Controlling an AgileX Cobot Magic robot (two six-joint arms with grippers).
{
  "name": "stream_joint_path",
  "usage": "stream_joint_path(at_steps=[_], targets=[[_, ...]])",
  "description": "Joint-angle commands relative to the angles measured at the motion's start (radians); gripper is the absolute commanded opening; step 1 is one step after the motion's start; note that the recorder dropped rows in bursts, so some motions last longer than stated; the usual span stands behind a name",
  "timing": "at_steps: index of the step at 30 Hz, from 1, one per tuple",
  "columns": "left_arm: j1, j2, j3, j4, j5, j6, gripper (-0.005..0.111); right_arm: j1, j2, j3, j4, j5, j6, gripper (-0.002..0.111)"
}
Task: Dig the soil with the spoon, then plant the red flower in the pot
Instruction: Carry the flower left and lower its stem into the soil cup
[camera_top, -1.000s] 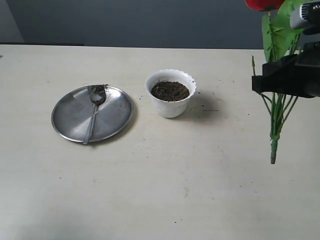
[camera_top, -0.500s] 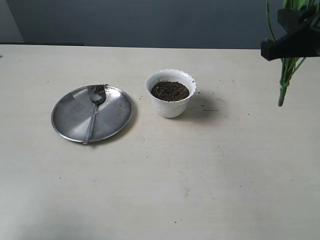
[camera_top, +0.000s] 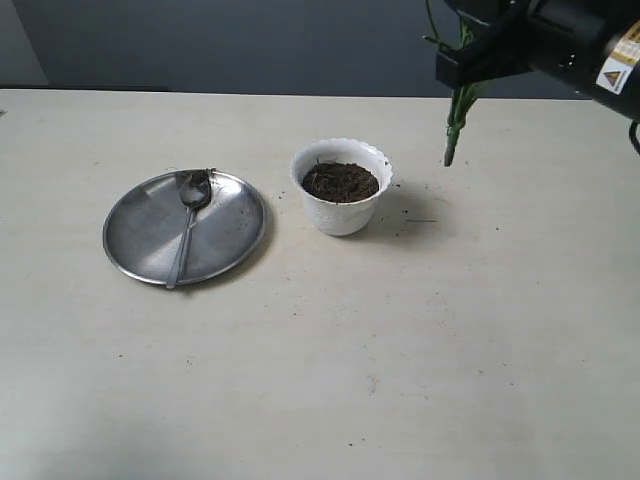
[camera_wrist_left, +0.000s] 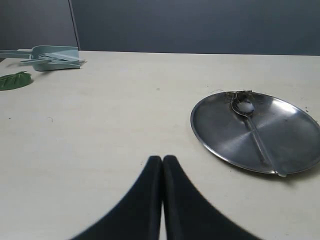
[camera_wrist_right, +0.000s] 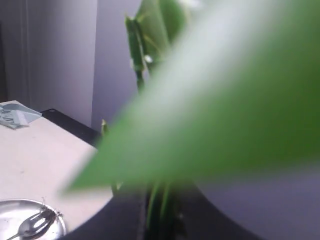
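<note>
The white pot (camera_top: 341, 205) stands mid-table, filled with dark soil (camera_top: 340, 182). Left of it the spoon (camera_top: 187, 224) lies on a round steel plate (camera_top: 145, 235), with soil crumbs on its bowl. My right gripper (camera_top: 468, 62) hangs high at the back right, shut on the red flower's green stem (camera_top: 455, 120), whose tip dangles above and right of the pot. The petals are out of view. Blurred leaves (camera_wrist_right: 215, 115) fill the right wrist view, with stems between the jaws of the right gripper (camera_wrist_right: 160, 202). My left gripper (camera_wrist_left: 162, 160) is shut and empty, near the plate (camera_wrist_left: 220, 125) and the spoon (camera_wrist_left: 253, 129).
A pale green scoop (camera_wrist_left: 50, 54) and a loose green leaf (camera_wrist_left: 14, 80) lie far off on the table in the left wrist view. Soil crumbs dot the tabletop around the pot. A dark wall runs behind the table.
My right gripper has carried the flower up and to the left, from the right edge to a spot above and right of the pot. The left gripper, spoon and pot are unmoved.
</note>
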Motion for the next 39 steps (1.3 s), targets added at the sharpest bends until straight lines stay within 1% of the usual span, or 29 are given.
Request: stream_joint_path(at_steps=[1, 5, 11, 17, 20, 23, 25, 28, 31, 39], targets=[[-0.004, -0.006, 0.005, -0.006, -0.006, -0.001, 0.0, -0.002, 0.054, -0.007, -0.03, -0.091, 0.025, -0.001], [-0.004, -0.006, 0.005, -0.006, -0.006, -0.001, 0.0, -0.002, 0.087, -0.012, -0.046, -0.195, 0.025, -0.001], [-0.004, -0.006, 0.005, -0.006, -0.006, -0.001, 0.0, -0.002, 0.154, -0.064, -0.052, -0.218, 0.025, -0.001], [-0.004, -0.006, 0.005, -0.006, -0.006, -0.001, 0.0, -0.002, 0.221, -0.125, -0.122, -0.264, 0.025, -0.001], [-0.004, -0.006, 0.005, -0.006, -0.006, -0.001, 0.0, -0.002, 0.252, -0.162, -0.227, -0.264, 0.043, -0.001], [-0.004, -0.006, 0.005, -0.006, -0.006, -0.001, 0.0, -0.002, 0.278, -0.187, -0.302, -0.264, 0.15, -0.001], [-0.004, -0.006, 0.005, -0.006, -0.006, -0.001, 0.0, -0.002, 0.292, -0.193, -0.335, -0.264, 0.181, -0.001], [-0.004, -0.006, 0.005, -0.006, -0.006, -0.001, 0.0, -0.002, 0.315, -0.195, -0.344, -0.264, 0.181, -0.001], [-0.004, -0.006, 0.005, -0.006, -0.006, -0.001, 0.0, -0.004, 0.336, -0.208, -0.341, -0.22, 0.181, -0.001], [-0.004, -0.006, 0.005, -0.006, -0.006, -0.001, 0.0, -0.004, 0.387, -0.274, -0.325, -0.227, 0.181, -0.001]])
